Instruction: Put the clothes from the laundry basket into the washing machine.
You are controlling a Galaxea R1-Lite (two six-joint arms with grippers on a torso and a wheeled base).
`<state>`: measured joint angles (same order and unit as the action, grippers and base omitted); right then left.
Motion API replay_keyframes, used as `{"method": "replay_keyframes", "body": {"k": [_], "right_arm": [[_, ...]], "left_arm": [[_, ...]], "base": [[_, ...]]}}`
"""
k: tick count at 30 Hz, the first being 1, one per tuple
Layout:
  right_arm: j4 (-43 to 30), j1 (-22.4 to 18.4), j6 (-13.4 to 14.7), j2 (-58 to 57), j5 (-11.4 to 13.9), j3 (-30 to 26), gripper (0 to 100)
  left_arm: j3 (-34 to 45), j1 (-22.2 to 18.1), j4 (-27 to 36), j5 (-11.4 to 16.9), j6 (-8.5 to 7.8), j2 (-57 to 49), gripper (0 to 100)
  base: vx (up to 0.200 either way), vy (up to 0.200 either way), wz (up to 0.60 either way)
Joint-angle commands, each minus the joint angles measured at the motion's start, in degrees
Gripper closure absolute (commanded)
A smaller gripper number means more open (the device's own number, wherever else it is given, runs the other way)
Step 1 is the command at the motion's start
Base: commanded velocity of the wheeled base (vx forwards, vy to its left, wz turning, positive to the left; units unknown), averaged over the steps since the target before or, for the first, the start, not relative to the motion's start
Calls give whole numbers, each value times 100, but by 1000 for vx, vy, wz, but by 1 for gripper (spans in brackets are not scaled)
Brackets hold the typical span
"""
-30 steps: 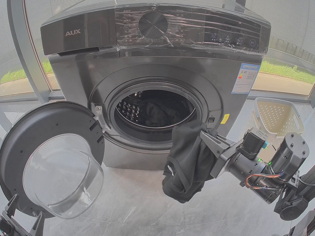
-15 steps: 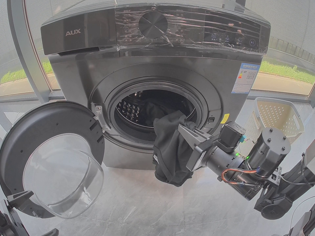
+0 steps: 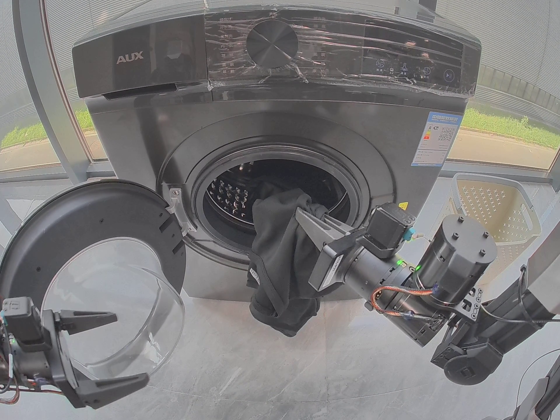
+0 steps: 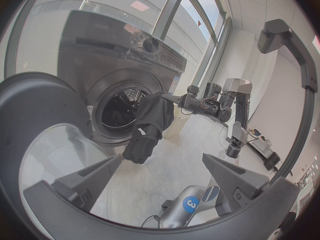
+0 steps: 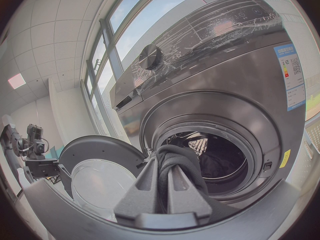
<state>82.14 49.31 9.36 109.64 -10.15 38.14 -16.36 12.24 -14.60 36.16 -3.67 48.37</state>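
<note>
Since a second ago the right gripper (image 3: 304,216) is carrying the garment (image 3: 280,263) leftward and upward, away from the basket (image 3: 496,205) side and up to the drum (image 3: 233,202) mouth. The left gripper (image 3: 128,348) is rising into view in front of the door (image 3: 87,223).

Placement, as I judge it:
- The door is lying swung fully out to the left, keeping the mouth clear for the right arm's approach.
- The garment is being pinched by one bunched fold near its top, so the bulk is hanging free below. Its top is reaching the opening, while its tail is dangling under the rim, in front of the washer (image 3: 146,129) panel and above the floor.
- Dark cloth (image 5: 216,164) is already lying inside the drum.
- The basket is standing at the washer's right, near the right arm.

End effectors:
- Right: the fingers are pressing tight together on the fold, with cloth bulging up between them in the wrist view. They are touching nothing else.
- Left: the fingers are standing spread wide, holding nothing. They are hovering near the door glass, and I cannot tell whether they touch it.

The tail will likely need lifting over the rim.
</note>
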Motion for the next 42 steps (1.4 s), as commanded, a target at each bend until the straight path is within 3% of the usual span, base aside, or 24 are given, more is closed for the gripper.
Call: {"method": "replay_keyframes", "body": {"k": [1, 4, 11, 18, 27, 33, 35, 39, 40, 41, 42], "right_arm": [[4, -44, 13, 128, 14, 229, 100], [13, -53, 13, 110, 14, 229, 100], [21, -9, 13, 110, 5, 264, 100], [13, 26, 13, 128, -13, 264, 100], [30, 26, 13, 163, -22, 299, 100], [65, 61, 13, 198, -39, 272, 100], [74, 70, 13, 198, -39, 264, 100], [74, 87, 13, 198, -48, 272, 100], [74, 87, 13, 198, -48, 272, 100], [83, 87, 13, 198, -57, 272, 100], [83, 87, 13, 198, -48, 272, 100]], "left_arm": [[-43, 982, -1167, -408, 209, 2027, 0], [-122, 1035, -1572, -390, 218, 2633, 0], [-394, 1193, -1774, -417, 261, 3618, 0], [-509, 1457, -2064, -469, 490, 3943, 0], [-1036, 1536, -2082, -460, 543, 4699, 0], [-1405, 1861, -2205, -575, 1009, 5068, 0], [-1449, 1914, -2284, -663, 1070, 5130, 0], [-1563, 2133, -2881, -935, 1553, 5420, 0], [-1563, 2142, -2899, -944, 1571, 5428, 0], [-1616, 2213, -3154, -1093, 1756, 5551, 0], [-1625, 2257, -3321, -1199, 1835, 5631, 0]], "base": [[0, 0, 0], [0, 0, 0], [0, 0, 0], [0, 0, 0], [0, 0, 0], [0, 0, 0], [0, 0, 0], [0, 0, 0], [0, 0, 0], [0, 0, 0], [0, 0, 0]]}}
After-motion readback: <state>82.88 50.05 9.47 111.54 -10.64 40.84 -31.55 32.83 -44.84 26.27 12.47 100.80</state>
